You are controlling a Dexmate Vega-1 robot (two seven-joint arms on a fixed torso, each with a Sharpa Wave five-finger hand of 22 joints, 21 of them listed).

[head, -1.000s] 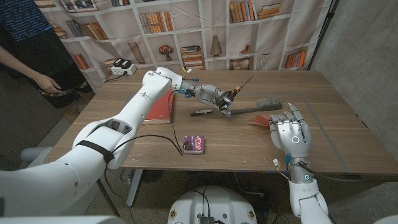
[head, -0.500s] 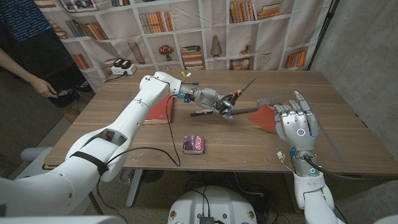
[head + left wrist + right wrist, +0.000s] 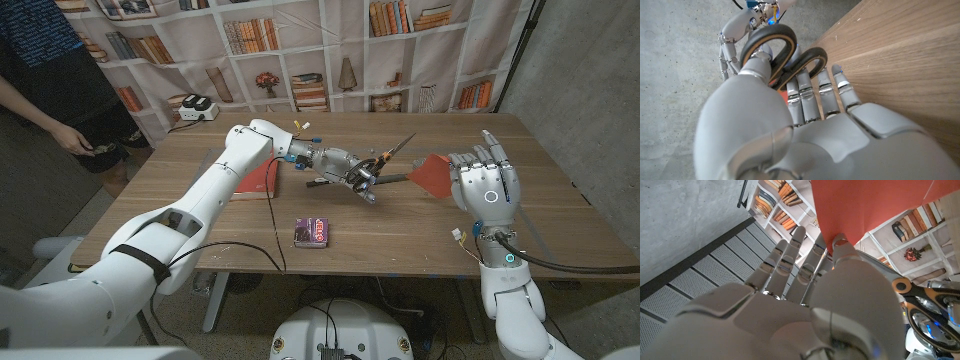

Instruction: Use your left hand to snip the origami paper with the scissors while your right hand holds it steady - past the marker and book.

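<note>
Pinching the red origami paper (image 3: 433,172) by its edge, the right hand (image 3: 485,185) holds the flat sheet raised above the wooden table (image 3: 560,215), other fingers spread upright. The left hand (image 3: 350,165) grips the scissors (image 3: 385,158), blades angled up toward the paper; its wrist view shows fingers through smooth black loop handles. Behind lie a dark marker (image 3: 322,182) and red book (image 3: 258,178).

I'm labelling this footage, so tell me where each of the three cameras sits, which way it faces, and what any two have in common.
Head view: on the robot's head, looking down at the wooden table; both arms, left hand gripping scissors, right hand holding red origami paper.
Left wrist view: along the left hand's back; scissor handles.
Right wrist view: along the right hand's back; paper pinched.
Shared: the paper, head and right wrist views.
</note>
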